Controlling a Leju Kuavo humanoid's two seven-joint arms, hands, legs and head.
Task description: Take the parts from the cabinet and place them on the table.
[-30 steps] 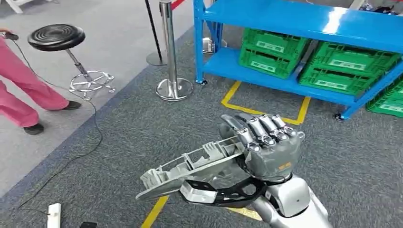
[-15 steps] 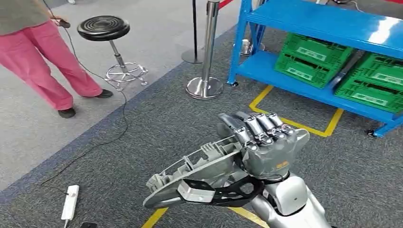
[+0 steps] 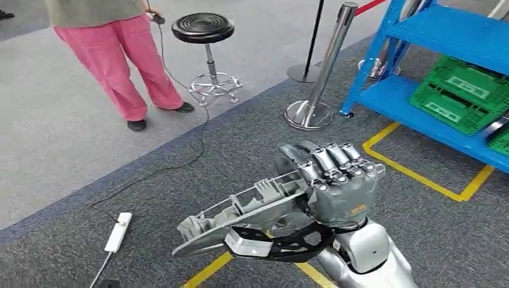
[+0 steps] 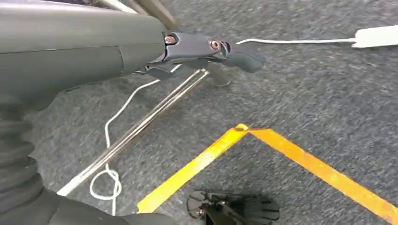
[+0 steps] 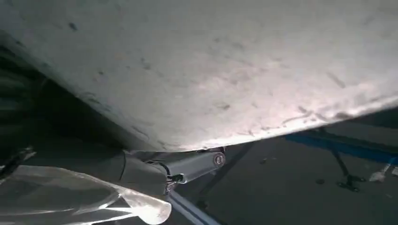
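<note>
Grey moulded plastic made up the long ribbed part [image 3: 240, 213], which the right hand [image 3: 336, 186] held out in front of the robot's body, fingers [image 3: 327, 162] curled over one end and the other end slanting down toward the robot's left. In the right wrist view the part's pale, scuffed underside [image 5: 225, 70] lay close against the camera, with a finger [image 5: 187, 166] of that hand just beneath it. The part was up in the air above the dark grey carpet [image 3: 198, 174], well apart from the blue metal shelving rack [image 3: 432, 36] at the far right, where green plastic crates [image 3: 465, 93] sat on the lower shelf.

The left hand [image 4: 206, 49] hung over the carpet in the left wrist view, its dark fingers [image 4: 234, 54] reaching forward with nothing between them (how widely they were spread I could not tell). Below it ran a yellow tape line [image 4: 300, 157] bent at a corner, and a thin white cable [image 4: 112, 154] looped on the floor.

A white power strip [image 3: 118, 231] lay on the carpet to the robot's left. Farther off stood a person in pink trousers [image 3: 129, 60], beside a black round stool with a chrome base [image 3: 207, 42], and a chrome stanchion post [image 3: 321, 75] stood near the rack.
</note>
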